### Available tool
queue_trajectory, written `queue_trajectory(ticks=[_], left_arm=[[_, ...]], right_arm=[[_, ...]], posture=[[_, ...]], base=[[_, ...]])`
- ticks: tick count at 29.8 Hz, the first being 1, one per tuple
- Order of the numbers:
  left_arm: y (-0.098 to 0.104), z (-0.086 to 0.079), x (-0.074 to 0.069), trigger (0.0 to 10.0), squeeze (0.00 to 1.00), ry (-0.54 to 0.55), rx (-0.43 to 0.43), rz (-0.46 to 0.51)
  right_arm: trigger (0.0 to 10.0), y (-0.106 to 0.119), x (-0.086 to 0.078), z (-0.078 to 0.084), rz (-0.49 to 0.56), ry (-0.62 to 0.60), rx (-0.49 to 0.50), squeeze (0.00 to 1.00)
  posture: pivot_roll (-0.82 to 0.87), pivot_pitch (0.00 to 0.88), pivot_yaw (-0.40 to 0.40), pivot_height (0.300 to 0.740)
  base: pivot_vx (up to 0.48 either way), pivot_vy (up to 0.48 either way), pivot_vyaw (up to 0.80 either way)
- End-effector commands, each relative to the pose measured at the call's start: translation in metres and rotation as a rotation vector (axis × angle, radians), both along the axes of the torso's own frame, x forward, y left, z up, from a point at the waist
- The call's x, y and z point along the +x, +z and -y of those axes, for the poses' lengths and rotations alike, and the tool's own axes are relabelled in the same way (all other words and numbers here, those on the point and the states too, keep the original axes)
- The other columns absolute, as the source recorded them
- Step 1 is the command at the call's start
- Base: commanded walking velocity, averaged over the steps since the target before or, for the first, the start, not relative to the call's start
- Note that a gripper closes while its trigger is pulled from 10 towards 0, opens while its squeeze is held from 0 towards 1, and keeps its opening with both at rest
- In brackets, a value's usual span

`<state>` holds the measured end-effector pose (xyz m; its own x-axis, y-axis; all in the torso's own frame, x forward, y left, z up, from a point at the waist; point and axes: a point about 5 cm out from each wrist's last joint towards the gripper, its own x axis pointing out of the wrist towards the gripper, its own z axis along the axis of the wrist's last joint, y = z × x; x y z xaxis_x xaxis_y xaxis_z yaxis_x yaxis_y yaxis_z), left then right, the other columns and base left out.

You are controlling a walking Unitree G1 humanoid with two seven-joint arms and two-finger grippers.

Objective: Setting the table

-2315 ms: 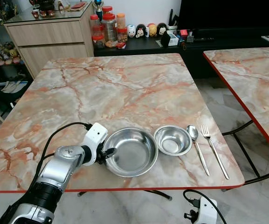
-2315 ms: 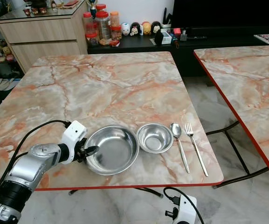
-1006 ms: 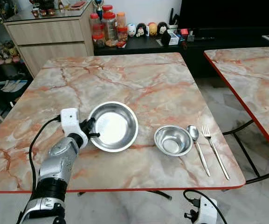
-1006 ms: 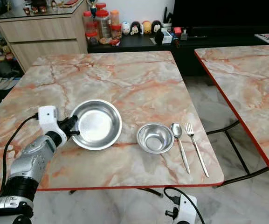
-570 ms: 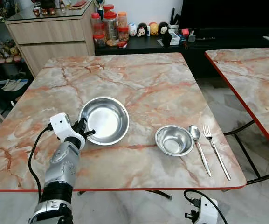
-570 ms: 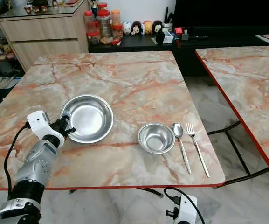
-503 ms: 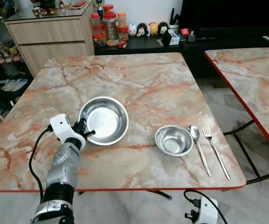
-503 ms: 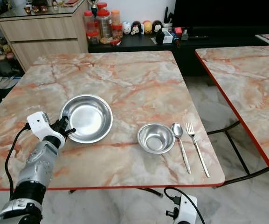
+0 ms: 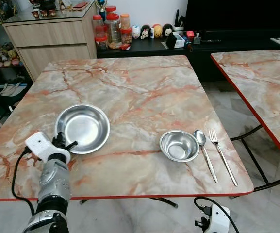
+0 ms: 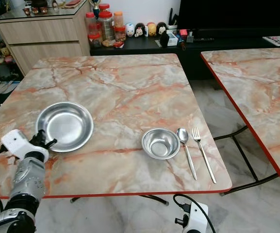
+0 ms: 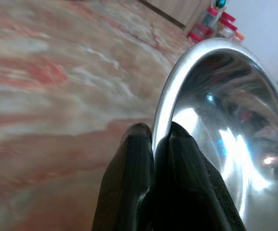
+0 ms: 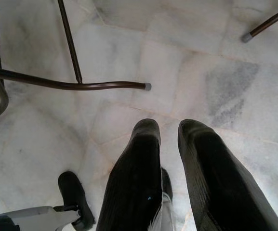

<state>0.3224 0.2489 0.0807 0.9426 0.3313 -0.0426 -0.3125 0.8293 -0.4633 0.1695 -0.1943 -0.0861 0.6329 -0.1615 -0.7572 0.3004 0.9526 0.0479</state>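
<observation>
Marble table (image 9: 144,92) bears no legible writing; left gripper (image 9: 66,143) fingers (image 11: 129,183) pinch the large steel bowl's (image 9: 83,127) rim.

Large shiny steel bowl (image 9: 83,127) at left of centre, upright on marble table (image 9: 144,97), near rim pinched. Smaller steel bowl (image 9: 179,145) upright at lower right, well apart from the large one. Spoon (image 9: 204,151) just beside it, bowl end away; fork (image 9: 221,156) next, tines away, parallel, lying flat.
</observation>
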Motion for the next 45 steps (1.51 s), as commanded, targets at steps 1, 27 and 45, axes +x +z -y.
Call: queue_trajectory(ticks=[1, 27, 45], left_arm=[[-0.005, 0.009, 0.0, 10.0, 0.0, -0.072, 0.084, -0.037], [0.027, 0.03, 0.007, 10.0, 0.0, -0.125, 0.144, 0.159], [0.028, 0.029, 0.007, 10.0, 0.0, -0.122, 0.127, 0.16]], right_arm=[[10.0, 0.001, 0.002, -0.001, 0.016, -0.004, 0.008, 0.0], [10.0, 0.003, 0.004, 0.001, 0.03, -0.013, 0.006, 0.0], [10.0, 0.002, 0.003, 0.001, 0.03, -0.013, 0.007, 0.0]], posture=[[-0.03, 0.0, 0.039, 0.74], [-0.03, 0.0, 0.025, 0.74], [-0.03, 0.0, 0.024, 0.74]], base=[[0.0, 0.0, 0.0], [0.0, 0.0, 0.0], [0.0, 0.0, 0.0]])
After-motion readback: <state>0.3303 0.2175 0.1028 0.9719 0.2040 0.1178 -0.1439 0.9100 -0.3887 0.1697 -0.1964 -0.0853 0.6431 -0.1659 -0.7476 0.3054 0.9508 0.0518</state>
